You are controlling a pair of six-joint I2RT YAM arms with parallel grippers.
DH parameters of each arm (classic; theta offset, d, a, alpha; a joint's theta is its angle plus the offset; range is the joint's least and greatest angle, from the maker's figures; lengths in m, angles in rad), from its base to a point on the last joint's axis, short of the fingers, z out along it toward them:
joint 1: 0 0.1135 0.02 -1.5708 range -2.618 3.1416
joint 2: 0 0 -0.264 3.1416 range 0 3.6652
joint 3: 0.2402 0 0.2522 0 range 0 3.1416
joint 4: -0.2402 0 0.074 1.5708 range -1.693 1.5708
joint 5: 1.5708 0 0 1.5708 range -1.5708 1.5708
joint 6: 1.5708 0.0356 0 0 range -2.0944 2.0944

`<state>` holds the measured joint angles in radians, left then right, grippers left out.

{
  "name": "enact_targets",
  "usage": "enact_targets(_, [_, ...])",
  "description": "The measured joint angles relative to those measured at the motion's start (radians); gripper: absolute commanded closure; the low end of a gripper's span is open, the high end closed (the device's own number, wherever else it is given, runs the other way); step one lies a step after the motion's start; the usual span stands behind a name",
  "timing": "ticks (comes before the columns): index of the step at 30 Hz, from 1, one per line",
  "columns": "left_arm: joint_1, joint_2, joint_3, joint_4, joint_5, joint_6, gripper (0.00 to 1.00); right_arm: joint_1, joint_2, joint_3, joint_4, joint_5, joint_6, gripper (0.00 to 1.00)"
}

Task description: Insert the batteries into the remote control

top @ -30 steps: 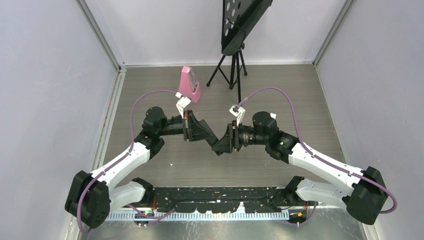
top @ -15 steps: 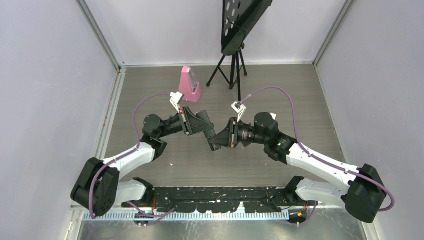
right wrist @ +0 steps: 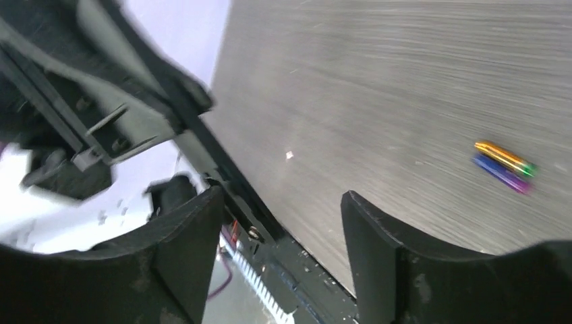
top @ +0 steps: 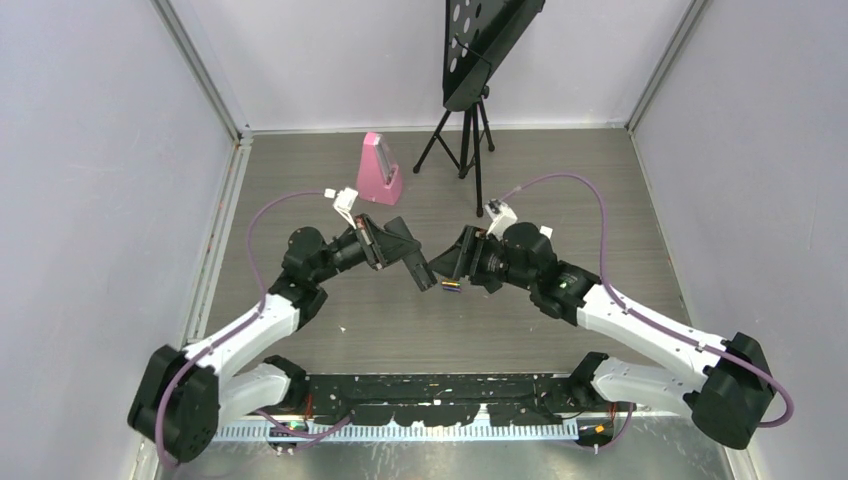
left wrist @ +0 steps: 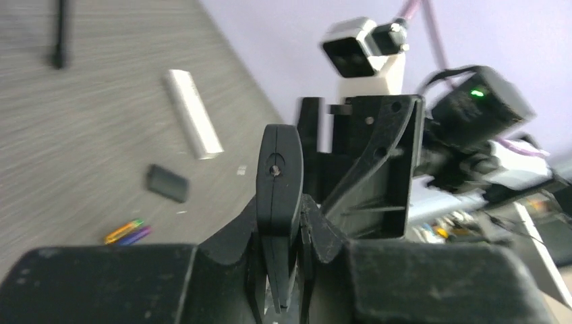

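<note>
My left gripper (left wrist: 283, 217) is shut on the remote control (left wrist: 278, 169), a slim black bar seen end-on and standing up between the fingers. In the top view the left gripper (top: 413, 264) holds it just above the table's middle. Facing it, a little apart, my right gripper (top: 454, 262) stands open with nothing between its fingers (right wrist: 379, 246). Two batteries (top: 451, 287), one orange-gold and one purple, lie side by side on the table below both grippers. They also show as batteries (left wrist: 127, 231) in the left wrist view and batteries (right wrist: 504, 164) in the right wrist view. A small black back cover (left wrist: 167, 183) lies near them.
A white bar-shaped remote (left wrist: 193, 113) lies on the wood-grain table (top: 560, 180) beyond the cover. A pink wedge-shaped object (top: 380, 170) stands at the back, and a black tripod stand (top: 466, 125) beside it. Grey walls close in three sides.
The right gripper has opened and is now just clear of the remote. The left gripper stayed shut on the remote and shifted slightly. The batteries now show on the table.
</note>
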<state>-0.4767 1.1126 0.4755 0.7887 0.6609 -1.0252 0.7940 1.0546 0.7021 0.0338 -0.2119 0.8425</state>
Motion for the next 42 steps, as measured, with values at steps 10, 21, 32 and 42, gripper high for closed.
enact_targets(10, [0.0,-0.184,0.05,-0.618,-0.436,0.358,1.0,-0.008,0.247,0.195,-0.407,0.371,0.192,0.61])
enact_targets(21, [0.0,-0.176,0.051,-0.735,-0.473,0.394,1.0,0.029,0.583,0.398,-0.49,0.494,-0.027,0.55])
enact_targets(32, [0.0,-0.166,0.065,-0.79,-0.469,0.414,1.0,0.024,0.611,0.438,-0.601,0.443,-0.2,0.51])
enact_targets(42, [0.0,-0.153,0.065,-0.791,-0.467,0.425,1.0,0.023,0.714,0.434,-0.657,0.488,0.14,0.51])
